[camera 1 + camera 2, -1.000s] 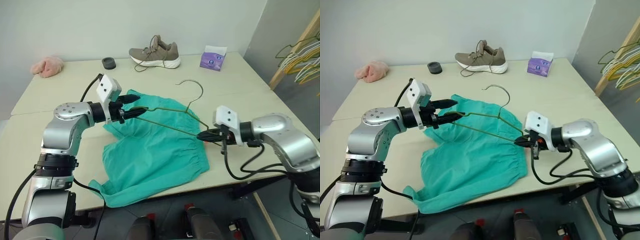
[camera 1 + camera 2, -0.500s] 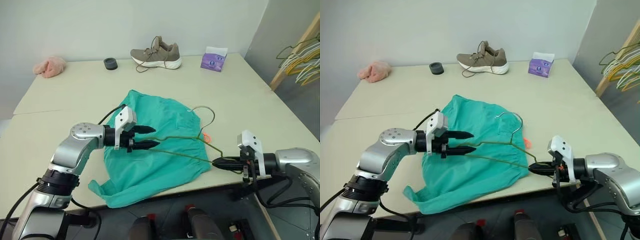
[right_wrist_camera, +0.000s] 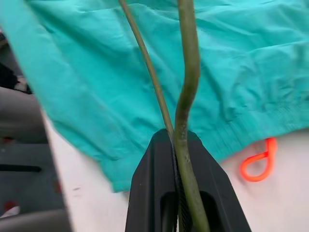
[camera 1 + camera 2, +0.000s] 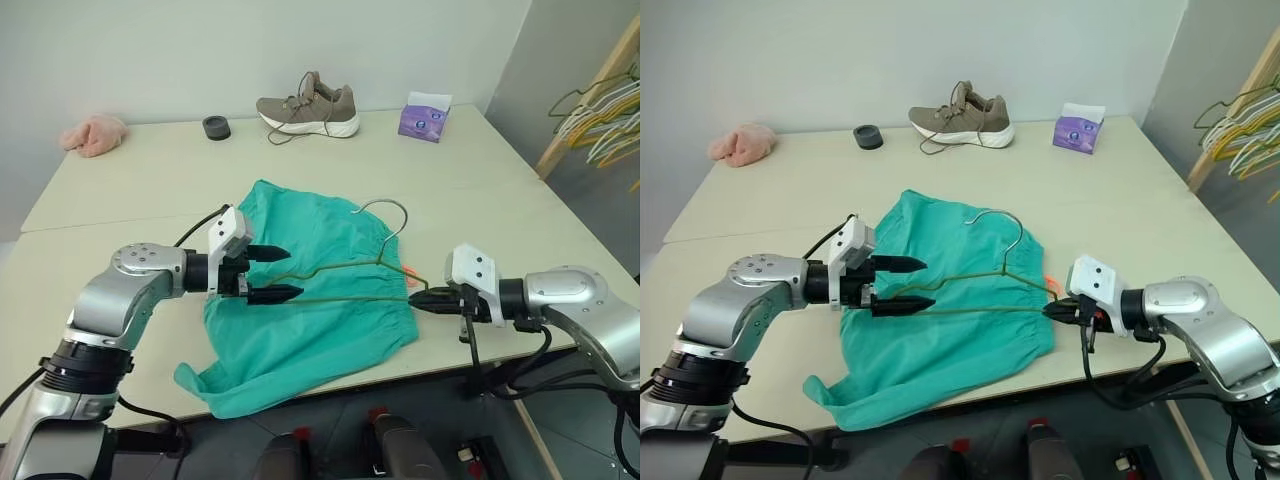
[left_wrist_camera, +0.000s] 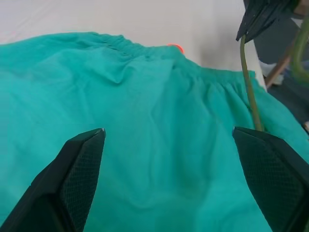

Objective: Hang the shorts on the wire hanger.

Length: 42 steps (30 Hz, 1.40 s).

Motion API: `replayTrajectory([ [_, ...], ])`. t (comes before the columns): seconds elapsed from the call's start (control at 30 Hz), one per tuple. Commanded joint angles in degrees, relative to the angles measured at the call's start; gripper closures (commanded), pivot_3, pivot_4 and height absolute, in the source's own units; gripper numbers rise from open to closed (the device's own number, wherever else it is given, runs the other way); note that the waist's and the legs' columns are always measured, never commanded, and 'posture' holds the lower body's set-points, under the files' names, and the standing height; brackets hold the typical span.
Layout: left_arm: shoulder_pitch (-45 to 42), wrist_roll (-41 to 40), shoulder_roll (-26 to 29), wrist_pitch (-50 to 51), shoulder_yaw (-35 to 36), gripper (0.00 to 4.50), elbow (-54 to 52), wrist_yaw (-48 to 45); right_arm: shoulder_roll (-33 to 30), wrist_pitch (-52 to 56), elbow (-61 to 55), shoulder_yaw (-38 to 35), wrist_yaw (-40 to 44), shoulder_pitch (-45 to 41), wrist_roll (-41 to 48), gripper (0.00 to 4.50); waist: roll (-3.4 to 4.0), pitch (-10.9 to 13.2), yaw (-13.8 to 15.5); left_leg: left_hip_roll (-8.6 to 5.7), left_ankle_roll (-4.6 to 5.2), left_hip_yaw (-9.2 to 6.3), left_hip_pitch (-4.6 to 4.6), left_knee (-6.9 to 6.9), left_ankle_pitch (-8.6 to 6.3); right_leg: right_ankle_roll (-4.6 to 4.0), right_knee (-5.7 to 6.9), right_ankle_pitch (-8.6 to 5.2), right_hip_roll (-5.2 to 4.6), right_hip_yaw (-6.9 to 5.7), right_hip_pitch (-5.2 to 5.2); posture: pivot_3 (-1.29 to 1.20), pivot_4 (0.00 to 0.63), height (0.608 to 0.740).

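The teal-green soft fabric shorts (image 4: 305,290) are spread flat near the front edge of the pale tabletop (image 4: 500,190), gathered waistband turned toward the right arm, with a small orange loop tag (image 3: 258,159) lying just past the waistband on the table. The thin dark olive-green wire hanger (image 4: 345,280) is held over the fabric, its curved hook resting toward the far side. One corner of it is pinched in the right gripper (image 4: 425,299), whose two black fingers are shut tight on the wire; this grip appears meant to keep the frame steady above the shorts. The left gripper (image 4: 272,274) is at the hanger's opposite corner with its fingers spread wide and nothing clamped between them, the wire running beside the lower finger. That opening is judged to free this hand for the fabric, so a leg or the waistband could be fed over the bar.
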Motion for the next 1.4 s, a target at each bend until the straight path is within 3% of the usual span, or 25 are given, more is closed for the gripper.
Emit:
replayTrajectory([
  [0.03,2.15,-0.69,-3.03,-1.45,-1.69,0.04,-3.93,-0.6,2.06,-0.98,-0.1,-0.04,-5.73,-4.11,-5.51,4.5,0.0,0.0,0.06,0.0,0.0,0.01,0.01,0.0,0.0,0.0,0.01,0.0,-0.02,0.02,0.0,-0.17,0.119,0.74],
  [0.33,1.45,2.63,-13.07,-4.28,-1.28,0.04,-2.24,5.96,10.83,1.69,-6.73,4.98,-4.93,-8.29,-6.78,4.5,0.09,-0.05,0.18,0.02,0.0,-0.01,0.0,0.01,0.0,-0.03,0.05,0.02,-0.07,0.0,-0.02,-0.17,0.122,0.74],
  [0.5,2.33,2.07,-17.29,-2.73,-1.74,0.04,-3.98,7.51,11.97,-2.29,-6.49,8.3,-4.96,-8.04,-11.11,4.5,-0.03,-0.07,0.25,0.01,-0.01,-0.07,-0.04,0.04,0.0,-0.01,0.05,0.05,-0.08,-0.04,-0.02,-0.17,0.125,0.74],
  [0.73,3.92,1.96,-13.68,-2.9,-0.64,0.04,-5.13,4.94,11.37,0.22,-6.54,5.78,-2.89,-6.79,-8.79,4.5,-0.02,-0.07,0.13,0.03,-0.01,-0.08,-0.01,0.02,0.0,-0.02,0.06,0.04,-0.08,-0.04,-0.02,-0.18,0.129,0.74],
  [0.87,3.65,3.64,-9.64,-4.95,2.36,0.04,-1.65,4.76,7.11,-0.11,-5.72,1.81,0.92,-4.85,-5.9,4.5,-0.01,-0.06,0.14,0.02,0.0,-0.07,-0.01,0.01,0.0,-0.02,0.04,0.04,-0.08,-0.04,-0.02,-0.18,0.129,0.74],
  [1.07,0.41,0.22,-8.02,-3.04,7.66,0.04,2.54,5.52,-0.24,-7.45,-2.95,-1.23,6.1,-2.37,-6.36,4.5,-0.02,-0.06,0.32,0.0,0.0,-0.09,0.01,0.02,0.0,0.0,-0.03,0.03,-0.06,-0.12,0.05,-0.17,0.128,0.74],
  [1.4,1.06,1.14,-6.91,-4.69,9.16,0.04,2.95,6.97,-2.22,-7.19,1.63,-6.23,5.75,-0.08,-4.57,4.5,-0.02,-0.05,0.26,0.03,0.0,-0.04,0.02,0.0,0.0,0.0,-0.03,0.04,-0.08,-0.04,0.03,-0.17,0.128,0.74],
])
